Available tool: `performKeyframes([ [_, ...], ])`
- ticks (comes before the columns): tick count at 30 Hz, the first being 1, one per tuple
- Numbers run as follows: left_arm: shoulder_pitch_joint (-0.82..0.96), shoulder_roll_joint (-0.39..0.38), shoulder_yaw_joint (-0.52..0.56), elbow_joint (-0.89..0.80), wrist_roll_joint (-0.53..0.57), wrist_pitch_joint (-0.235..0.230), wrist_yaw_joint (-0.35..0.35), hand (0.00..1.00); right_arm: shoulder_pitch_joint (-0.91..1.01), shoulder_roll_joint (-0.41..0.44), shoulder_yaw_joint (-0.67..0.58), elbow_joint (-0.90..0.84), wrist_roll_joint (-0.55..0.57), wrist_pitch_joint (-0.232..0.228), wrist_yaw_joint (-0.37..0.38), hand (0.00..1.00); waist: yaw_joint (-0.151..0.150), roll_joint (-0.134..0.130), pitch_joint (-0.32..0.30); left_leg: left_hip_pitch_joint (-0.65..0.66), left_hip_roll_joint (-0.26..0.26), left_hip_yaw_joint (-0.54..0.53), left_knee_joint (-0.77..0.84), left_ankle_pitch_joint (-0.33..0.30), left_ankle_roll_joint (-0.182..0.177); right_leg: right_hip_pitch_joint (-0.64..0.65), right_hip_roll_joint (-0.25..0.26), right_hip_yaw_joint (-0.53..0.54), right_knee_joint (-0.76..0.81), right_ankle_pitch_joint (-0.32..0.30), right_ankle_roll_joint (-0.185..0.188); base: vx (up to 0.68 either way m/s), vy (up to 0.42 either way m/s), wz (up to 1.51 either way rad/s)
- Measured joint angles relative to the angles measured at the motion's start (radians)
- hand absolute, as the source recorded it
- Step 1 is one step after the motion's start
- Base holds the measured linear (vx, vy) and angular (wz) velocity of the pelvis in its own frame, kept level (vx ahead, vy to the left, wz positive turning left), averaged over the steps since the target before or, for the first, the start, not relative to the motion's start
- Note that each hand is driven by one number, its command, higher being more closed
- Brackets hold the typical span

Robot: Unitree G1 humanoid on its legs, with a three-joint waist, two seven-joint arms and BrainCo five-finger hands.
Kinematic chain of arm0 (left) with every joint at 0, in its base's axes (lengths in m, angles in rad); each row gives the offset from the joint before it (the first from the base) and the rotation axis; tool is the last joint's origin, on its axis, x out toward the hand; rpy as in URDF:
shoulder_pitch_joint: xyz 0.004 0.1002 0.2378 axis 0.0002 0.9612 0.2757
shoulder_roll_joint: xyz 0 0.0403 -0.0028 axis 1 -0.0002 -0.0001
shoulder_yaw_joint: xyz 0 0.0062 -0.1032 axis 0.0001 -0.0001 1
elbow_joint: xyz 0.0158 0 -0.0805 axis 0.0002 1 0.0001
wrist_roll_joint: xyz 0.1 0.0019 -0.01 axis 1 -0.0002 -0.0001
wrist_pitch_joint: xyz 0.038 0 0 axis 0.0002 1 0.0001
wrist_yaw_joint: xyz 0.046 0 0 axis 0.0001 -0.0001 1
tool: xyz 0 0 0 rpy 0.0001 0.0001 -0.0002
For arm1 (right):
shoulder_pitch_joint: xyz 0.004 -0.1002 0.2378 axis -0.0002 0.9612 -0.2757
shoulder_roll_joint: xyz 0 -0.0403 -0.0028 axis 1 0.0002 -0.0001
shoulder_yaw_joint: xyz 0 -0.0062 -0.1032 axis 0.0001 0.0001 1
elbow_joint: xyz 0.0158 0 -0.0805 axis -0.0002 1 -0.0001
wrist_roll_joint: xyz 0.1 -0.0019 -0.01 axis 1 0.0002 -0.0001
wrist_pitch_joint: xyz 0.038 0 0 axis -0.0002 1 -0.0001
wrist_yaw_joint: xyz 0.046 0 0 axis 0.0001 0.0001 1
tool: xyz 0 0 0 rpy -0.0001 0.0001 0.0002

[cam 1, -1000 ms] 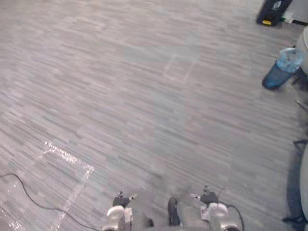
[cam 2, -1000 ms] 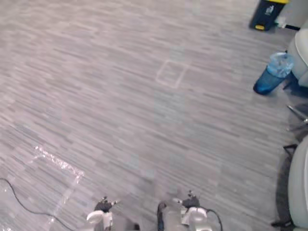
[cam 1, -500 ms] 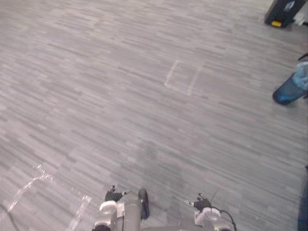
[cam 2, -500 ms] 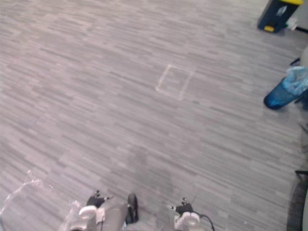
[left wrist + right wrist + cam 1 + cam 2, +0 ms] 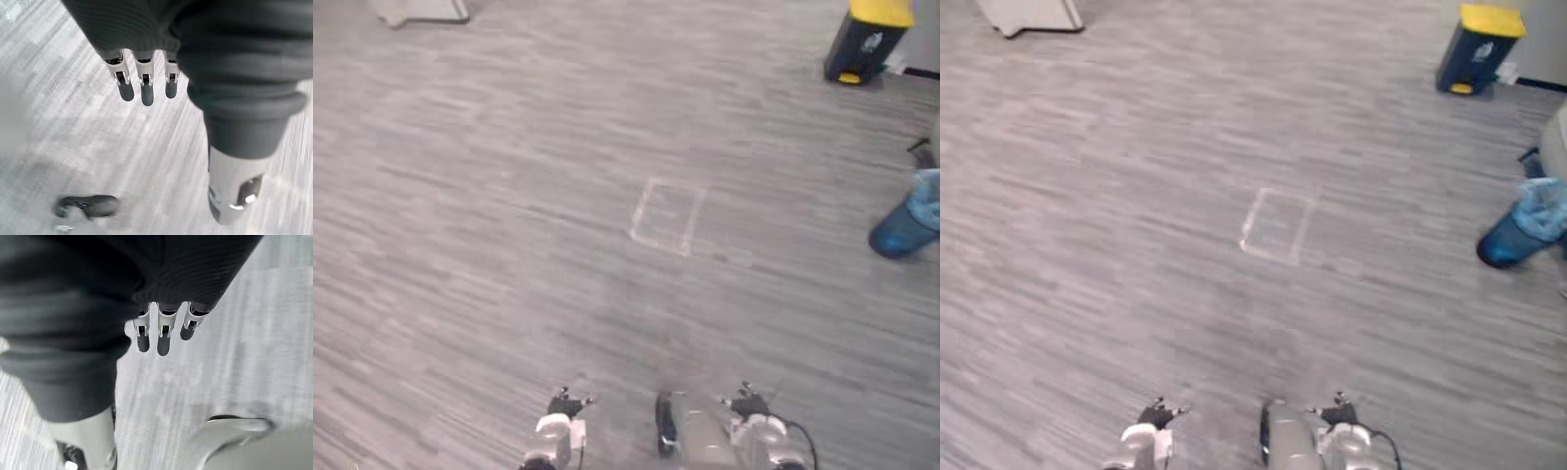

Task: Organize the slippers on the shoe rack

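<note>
Your camera has panned: a white object (image 5: pixel 421 10) now sits upper left. Left hand (image 5: pixel 142 83) and right hand (image 5: pixel 164 333) hang open, empty; keep searching.

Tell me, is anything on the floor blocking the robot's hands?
Nothing visible does. The left hand and right hand hang open above the floor; ahead lies a flat tape rectangle. The blue bin and yellow-lidded bin stand off right.
</note>
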State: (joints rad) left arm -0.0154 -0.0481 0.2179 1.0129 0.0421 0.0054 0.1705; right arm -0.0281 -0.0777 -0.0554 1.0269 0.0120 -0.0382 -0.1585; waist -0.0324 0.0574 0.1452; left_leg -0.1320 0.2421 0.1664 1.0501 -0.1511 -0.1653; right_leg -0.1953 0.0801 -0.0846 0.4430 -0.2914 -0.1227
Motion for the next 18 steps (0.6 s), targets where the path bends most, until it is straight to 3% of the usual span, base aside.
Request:
performKeyframes([
  [1, 0.0, 0.012, -0.004, -0.031, -0.006, -0.001, 0.001, 0.0, -0.003, 0.008, 0.027, 0.011, -0.001, 0.003, 0.0, 0.0, 0.029, -0.032, 0.014, -0.064, 0.008, 0.041, 0.002, -0.043, 0.018, 0.096, 0.003, 0.036, -0.062, -0.003, -0.005, 0.6, -0.092, -0.84],
  [2, -0.003, 0.018, -0.005, -0.036, -0.007, -0.001, 0.001, 0.0, -0.002, 0.012, 0.027, 0.012, 0.0, 0.004, 0.001, 0.0, 0.04, -0.031, 0.012, -0.081, 0.007, 0.059, -0.015, -0.056, 0.024, 0.126, 0.002, 0.05, -0.085, -0.001, -0.002, 0.74, -0.011, -0.97],
  [3, -0.003, 0.025, -0.009, -0.042, -0.008, -0.003, 0.001, 0.0, -0.004, 0.029, 0.023, 0.013, 0.0, 0.009, 0.0, 0.0, 0.054, -0.05, 0.016, -0.131, 0.006, 0.115, -0.123, -0.093, 0.072, 0.215, -0.005, 0.094, -0.154, 0.001, 0.003, 0.64, 0.043, -0.81],
  [5, -0.008, 0.027, -0.012, -0.042, -0.008, -0.011, 0.002, 0.0, -0.013, 0.038, 0.014, 0.012, 0.0, 0.01, 0.0, 0.0, 0.056, -0.056, 0.017, -0.188, -0.043, 0.139, -0.346, -0.098, 0.077, 0.309, -0.034, 0.141, -0.233, -0.001, 0.027, 0.65, 0.118, -0.84],
  [6, -0.011, 0.024, -0.025, -0.037, -0.008, -0.015, 0.002, 0.0, -0.012, 0.036, -0.009, 0.016, -0.001, 0.01, 0.001, 0.0, 0.057, -0.053, 0.014, -0.215, -0.108, 0.091, -0.618, -0.033, 0.062, 0.36, -0.065, 0.184, -0.28, -0.011, 0.045, 0.53, 0.14, -0.71],
  [7, -0.011, 0.024, -0.032, -0.035, -0.009, -0.016, 0.003, 0.0, -0.012, 0.034, -0.012, 0.018, -0.002, 0.01, 0.001, 0.0, 0.059, -0.045, 0.011, -0.225, -0.118, 0.071, -0.677, -0.011, 0.056, 0.372, -0.066, 0.195, -0.29, -0.011, 0.049, 0.67, 0.239, -0.75],
  [8, -0.012, 0.024, -0.053, -0.028, -0.01, -0.018, 0.002, 0.0, -0.012, 0.025, -0.012, 0.026, -0.002, 0.01, 0.0, 0.0, 0.067, -0.023, 0.003, -0.258, -0.129, 0.028, -0.745, 0.062, 0.039, 0.391, -0.06, 0.219, -0.313, -0.013, 0.057, 0.71, 0.321, -0.76],
  [9, -0.025, 0.047, -0.095, -0.005, -0.016, -0.02, 0.003, 0.0, -0.014, 0.019, -0.003, 0.068, -0.01, 0.018, 0.0, 0.0, 0.076, -0.039, -0.016, -0.272, -0.18, 0.003, -0.74, 0.178, 0.124, 0.418, -0.102, 0.264, -0.312, -0.024, 0.088, 0.85, 0.371, -0.55],
  [10, -0.032, 0.054, -0.101, 0.004, -0.017, -0.02, 0.003, 0.0, -0.012, 0.02, -0.004, 0.071, -0.011, 0.018, 0.002, 0.0, 0.068, -0.046, -0.016, -0.258, -0.184, 0.001, -0.749, 0.172, 0.148, 0.414, -0.118, 0.263, -0.297, -0.013, 0.107, 0.87, 0.361, -0.25],
  [11, -0.039, 0.064, -0.104, 0.022, -0.017, -0.02, 0.003, 0.0, -0.013, 0.02, -0.013, 0.095, -0.011, 0.023, 0.003, 0.0, 0.053, -0.054, -0.013, -0.248, -0.19, 0.013, -0.738, 0.155, 0.17, 0.388, -0.129, 0.285, -0.235, 0.025, 0.16, 0.73, 0.292, 0.05],
  [12, -0.038, 0.07, -0.091, 0.019, -0.019, -0.018, 0.002, 0.0, -0.01, 0.026, -0.026, 0.096, -0.011, 0.025, 0.003, 0.0, 0.061, -0.06, -0.01, -0.249, -0.18, 0.038, -0.66, 0.133, 0.202, 0.367, -0.119, 0.328, -0.152, 0.103, 0.188, 0.83, 0.357, -0.31],
  [13, -0.023, 0.087, -0.084, 0.023, -0.022, -0.019, 0.002, 0.0, -0.012, 0.038, -0.043, 0.1, -0.012, 0.025, 0.003, 0.0, 0.071, -0.067, -0.012, -0.222, -0.189, 0.067, -0.618, 0.075, 0.196, 0.335, -0.095, 0.349, 0.011, 0.194, 0.262, 0.53, 0.238, -0.42],
  [14, -0.01, 0.088, -0.092, 0.023, -0.023, -0.019, 0.003, 0.0, -0.002, 0.037, -0.043, 0.101, -0.013, 0.024, 0.003, 0.0, 0.067, -0.063, -0.017, -0.178, -0.205, 0.066, -0.703, 0.097, 0.197, 0.306, -0.096, 0.346, 0.091, 0.22, 0.321, 0.53, 0.27, -0.59],
  [15, 0.001, 0.106, -0.112, 0.037, -0.026, -0.016, 0.003, 0.0, 0.004, 0.039, -0.052, 0.096, -0.013, 0.015, 0.007, 0.0, 0.057, -0.078, -0.017, -0.05, -0.236, 0.082, -0.809, 0.037, 0.186, 0.214, -0.116, 0.313, 0.325, 0.169, 0.339, 0.5, 0.185, -0.36],
  [16, -0.015, 0.112, -0.131, 0.079, -0.026, -0.005, 0.003, 0.0, -0.004, 0.034, -0.058, 0.089, -0.013, 0.011, 0.011, 0.0, 0.043, -0.094, -0.013, 0.025, -0.258, 0.086, -0.851, 0.015, 0.194, 0.124, -0.13, 0.29, 0.455, 0.08, 0.234, 0.58, 0.207, -0.4],
  [17, -0.02, 0.109, -0.13, 0.083, -0.026, -0.003, 0.002, 0.0, -0.008, 0.032, -0.059, 0.088, -0.013, 0.016, 0.012, 0.0, 0.043, -0.088, -0.007, 0.049, -0.257, 0.097, -0.865, 0.009, 0.196, 0.088, -0.132, 0.27, 0.482, 0.055, 0.207, 0.48, 0.099, -0.41],
  [18, -0.034, 0.097, -0.131, 0.099, -0.026, 0.002, 0.002, 0.0, -0.021, 0.01, -0.058, 0.081, -0.011, 0.016, 0.013, 0.0, 0.038, -0.054, 0.015, 0.136, -0.24, 0.114, -0.912, -0.004, 0.204, -0.002, -0.117, 0.21, 0.486, -0.011, 0.145, 0.54, 0.092, -0.52],
])
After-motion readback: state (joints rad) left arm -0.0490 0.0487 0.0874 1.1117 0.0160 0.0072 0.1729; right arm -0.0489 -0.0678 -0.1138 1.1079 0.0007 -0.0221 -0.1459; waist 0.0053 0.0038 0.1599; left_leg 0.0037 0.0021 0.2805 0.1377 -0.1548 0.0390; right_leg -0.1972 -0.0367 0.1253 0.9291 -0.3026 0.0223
